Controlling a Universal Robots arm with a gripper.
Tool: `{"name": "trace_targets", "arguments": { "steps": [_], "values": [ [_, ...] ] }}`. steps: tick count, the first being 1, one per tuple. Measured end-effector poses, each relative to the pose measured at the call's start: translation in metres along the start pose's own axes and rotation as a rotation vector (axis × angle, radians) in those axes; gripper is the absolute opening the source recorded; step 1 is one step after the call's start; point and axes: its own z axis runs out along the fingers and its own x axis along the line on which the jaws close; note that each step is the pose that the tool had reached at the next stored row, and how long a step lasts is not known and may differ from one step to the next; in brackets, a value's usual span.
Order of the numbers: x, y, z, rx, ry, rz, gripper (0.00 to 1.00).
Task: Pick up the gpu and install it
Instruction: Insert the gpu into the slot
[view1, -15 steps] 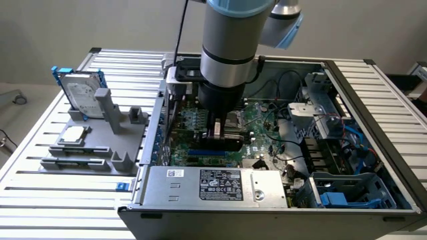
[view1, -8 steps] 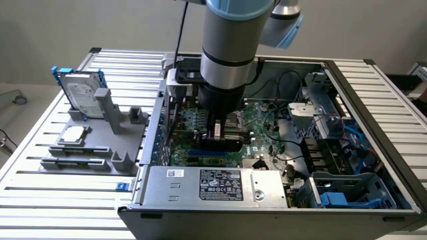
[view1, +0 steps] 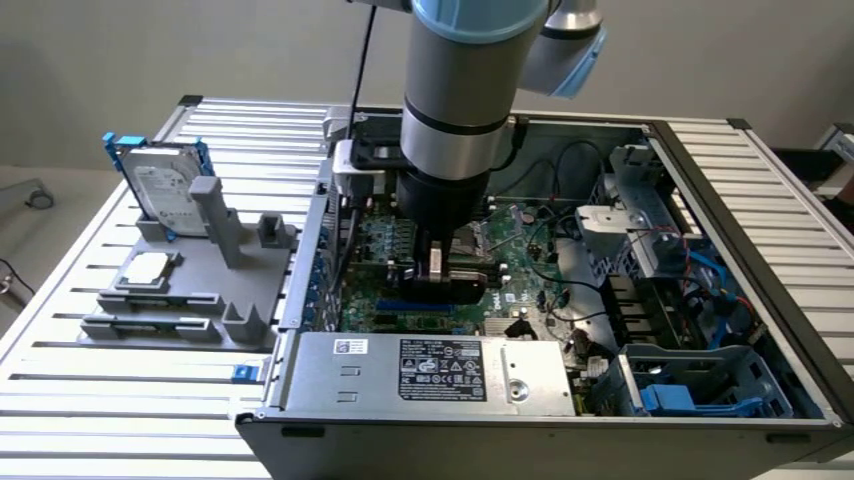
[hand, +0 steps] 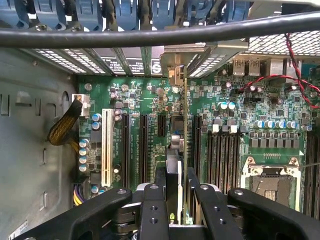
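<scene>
The gpu (view1: 390, 252) stands on edge inside the open computer case (view1: 694, 160), its green circuit face toward the exterior view's far side. My gripper (view1: 438, 272) reaches down into the case and is shut on the card's upper edge. In the wrist view the gpu (hand: 181, 125) appears edge-on as a thin strip running from my gripper (hand: 176, 176) to its silver end bracket (hand: 175, 57) at the case's rear wall. It sits low over the green motherboard (hand: 140, 95), in line with a black expansion slot. Whether it is seated I cannot tell.
Long black memory slots (hand: 225, 155) and an empty processor socket (hand: 272, 180) lie beside the card. A thick black cable (hand: 150, 35) crosses close to the camera. The power supply (view1: 427, 370) fills the case front. A grey holder with a blue-framed hard drive (view1: 167, 190) stands outside.
</scene>
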Motion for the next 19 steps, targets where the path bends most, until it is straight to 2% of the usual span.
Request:
{"name": "trace_targets", "arguments": {
  "steps": [4,19],
  "values": [
    [0.0,0.0,0.0005,0.003,-0.0004,0.0,0.27],
    [-0.0028,-0.0001,0.0017,0.0034,-0.0006,0.003,0.27]
  ]
}}
